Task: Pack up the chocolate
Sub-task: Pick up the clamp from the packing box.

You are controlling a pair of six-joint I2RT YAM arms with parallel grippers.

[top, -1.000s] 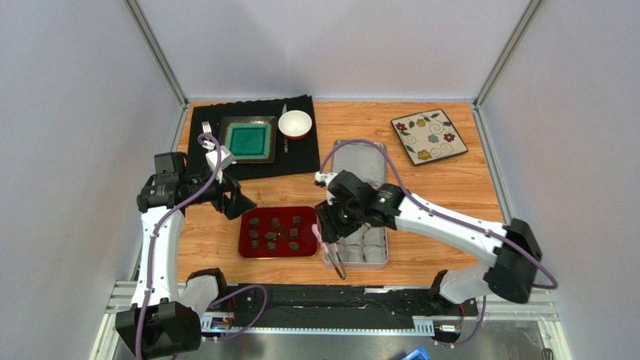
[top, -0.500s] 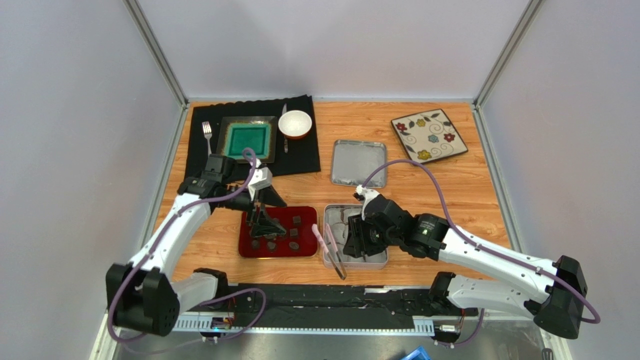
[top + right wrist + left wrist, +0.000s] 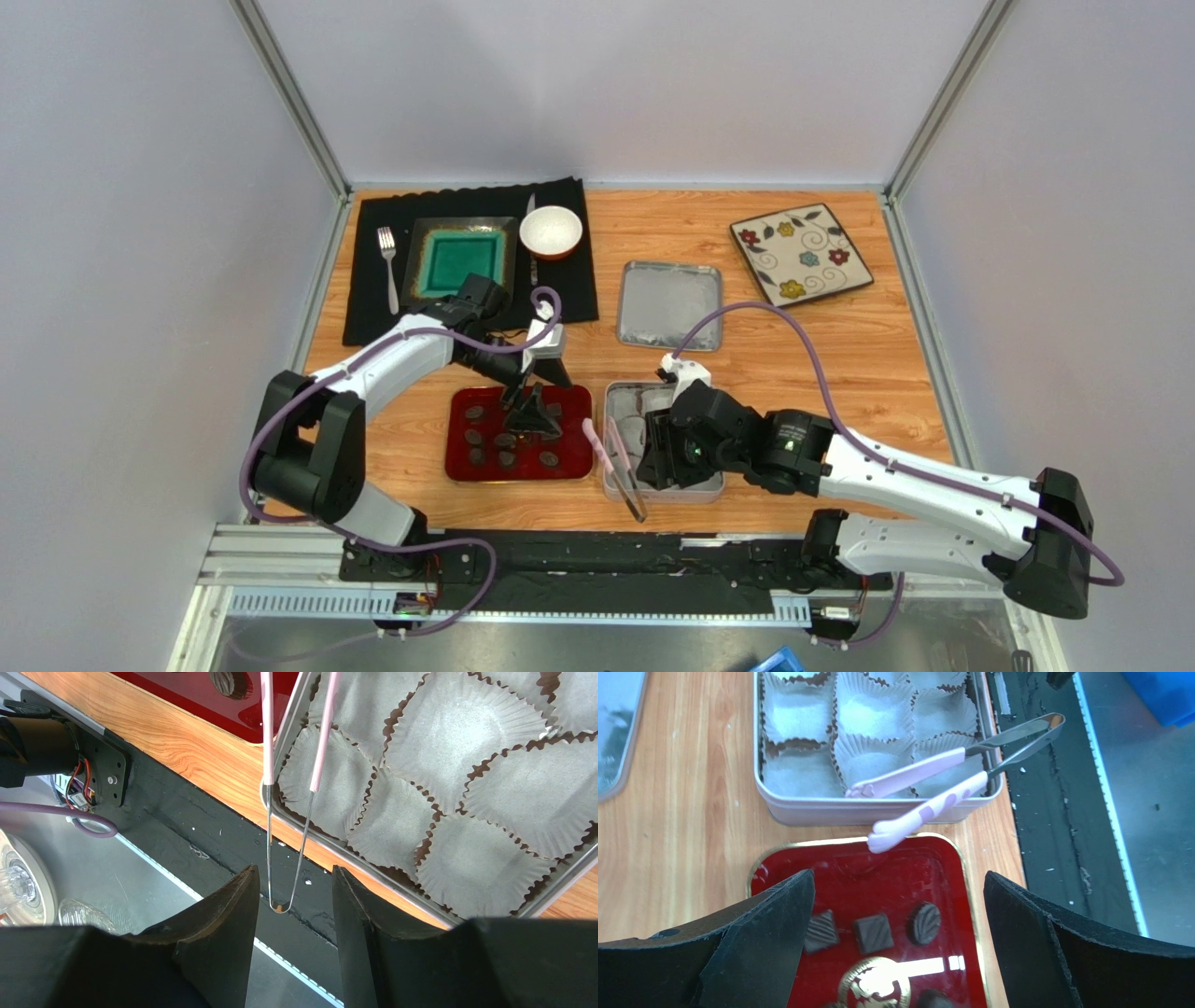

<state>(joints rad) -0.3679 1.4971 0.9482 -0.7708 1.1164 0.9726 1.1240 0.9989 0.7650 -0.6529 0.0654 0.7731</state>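
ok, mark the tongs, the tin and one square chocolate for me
tongs [image 3: 927, 808], left wrist view, on the lower pink arm.
tin [image 3: 822, 812], left wrist view, on its outer side wall.
square chocolate [image 3: 873, 932], left wrist view, on its top face.

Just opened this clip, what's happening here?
Chocolate packing is only starting. The left gripper hangs wide open over the red tray, where the chocolates lie untouched. The right gripper is at the near end of the tin, its fingers apart with the pink tongs showing their bent end between them, unclamped. The tongs rest across the tin's rim. Every paper cup in view is empty.
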